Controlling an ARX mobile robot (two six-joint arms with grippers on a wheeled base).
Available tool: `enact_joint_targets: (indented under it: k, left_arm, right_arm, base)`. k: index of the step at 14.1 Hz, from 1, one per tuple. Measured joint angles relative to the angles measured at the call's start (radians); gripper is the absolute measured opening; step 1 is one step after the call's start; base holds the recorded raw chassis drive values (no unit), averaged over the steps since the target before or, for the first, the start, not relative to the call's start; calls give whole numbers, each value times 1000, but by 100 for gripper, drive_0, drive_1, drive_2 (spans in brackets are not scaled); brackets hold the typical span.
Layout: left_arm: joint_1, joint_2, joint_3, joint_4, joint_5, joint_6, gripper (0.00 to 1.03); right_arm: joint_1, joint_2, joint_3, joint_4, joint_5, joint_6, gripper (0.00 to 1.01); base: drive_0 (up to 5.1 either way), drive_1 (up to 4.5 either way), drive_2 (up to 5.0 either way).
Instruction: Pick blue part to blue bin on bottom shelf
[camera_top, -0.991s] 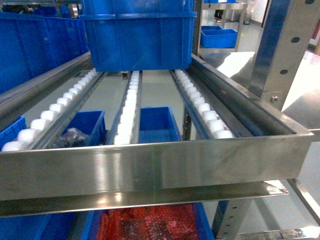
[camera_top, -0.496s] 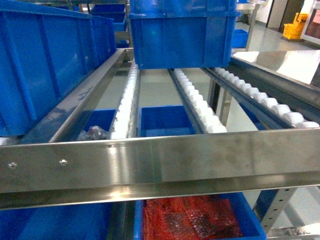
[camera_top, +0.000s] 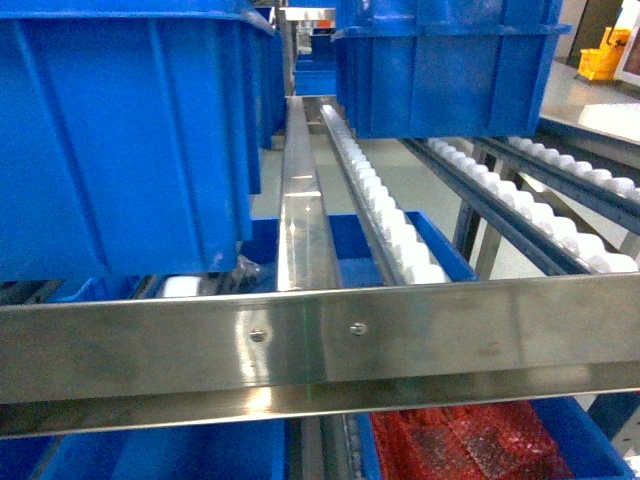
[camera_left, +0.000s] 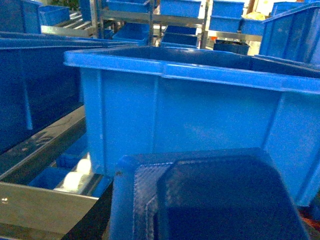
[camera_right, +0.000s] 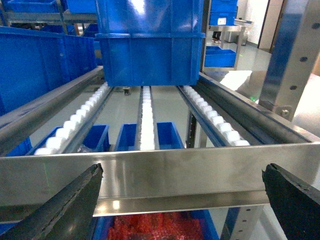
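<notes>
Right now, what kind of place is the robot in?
Probably a warehouse or factory parts store: steel flow racks with white roller rails, rows of blue plastic bins, and a yellow mop bucket on a bare floor.

Right tool (camera_right: 182, 200) spread wide, fingers level, nothing between. Left tool state unclear.

Steel roller rack, seen from its front rail

The upper shelf (camera_top: 400, 225) shows long grey rails with white rollers, running away level.
</notes>
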Motion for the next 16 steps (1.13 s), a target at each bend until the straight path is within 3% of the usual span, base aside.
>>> enact_joint_targets:
  k: [16]
  left_arm:
    - [1, -2, 0, 0, -4, 0, 44]
  right_arm:
    - [0, 0, 0, 2, -3, 0, 98]
  base:
    - [0, 0, 0]
